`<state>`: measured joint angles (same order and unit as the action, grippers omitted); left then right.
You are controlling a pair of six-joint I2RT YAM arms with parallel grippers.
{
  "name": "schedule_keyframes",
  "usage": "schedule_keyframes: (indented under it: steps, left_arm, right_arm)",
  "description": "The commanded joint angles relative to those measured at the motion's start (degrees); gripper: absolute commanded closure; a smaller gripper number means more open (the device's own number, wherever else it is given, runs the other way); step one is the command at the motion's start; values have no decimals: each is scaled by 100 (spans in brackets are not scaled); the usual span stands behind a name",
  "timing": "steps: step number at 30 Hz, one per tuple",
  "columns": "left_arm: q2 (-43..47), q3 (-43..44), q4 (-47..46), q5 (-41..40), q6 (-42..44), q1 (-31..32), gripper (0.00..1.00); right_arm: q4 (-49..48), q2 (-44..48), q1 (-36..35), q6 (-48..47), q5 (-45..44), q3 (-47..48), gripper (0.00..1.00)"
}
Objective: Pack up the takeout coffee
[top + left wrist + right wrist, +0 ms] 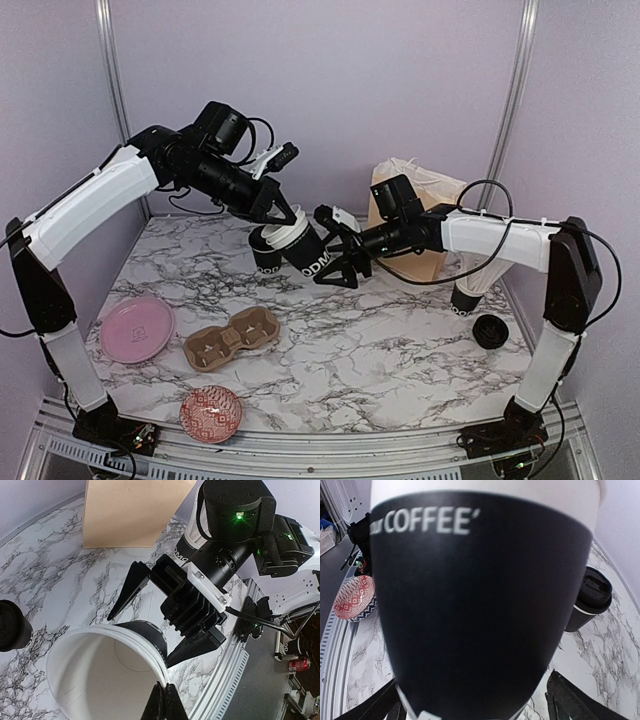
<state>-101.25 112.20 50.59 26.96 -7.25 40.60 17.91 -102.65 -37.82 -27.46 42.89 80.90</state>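
Note:
A black takeout coffee cup (306,250) with white lettering hangs tilted above the table's middle. My left gripper (290,222) is shut on its white rim (150,655), pinching the wall from above, fingertips (164,692) together. My right gripper (337,262) is open, with its fingers (132,585) on either side of the cup's lower body (480,605) and a small gap showing at one finger (570,700). The cup's white inside (100,680) looks empty. A second black cup with a black lid (265,258) stands on the table just behind (587,600).
A brown paper bag (410,215) stands at the back right. A black cup of white straws (468,290) and a round black lid (490,330) sit at the right. Front left lie a cardboard cup carrier (232,338), a pink plate (137,328) and a red patterned bowl (211,412).

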Motion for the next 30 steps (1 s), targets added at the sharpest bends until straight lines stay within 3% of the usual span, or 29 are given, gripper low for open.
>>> schedule_keyframes:
  steps: [1,14,23,30]
  left_arm:
    - [91,-14,-103,281,-10,15,100]
    - [145,1,-102,85,-38,-36,100]
    - [708,45,-84,-527,-71,-419,100]
    - [820,323,514,-1875,20,-483,100]
  right_arm:
    - [-192,-39,-57,77,-49,301,9]
    - [37,-222,-58,-105,349,181,49]
    - [60,-498,-51,-213,378,-172,52]
    - [60,-563,11,-182,416,-167,52]
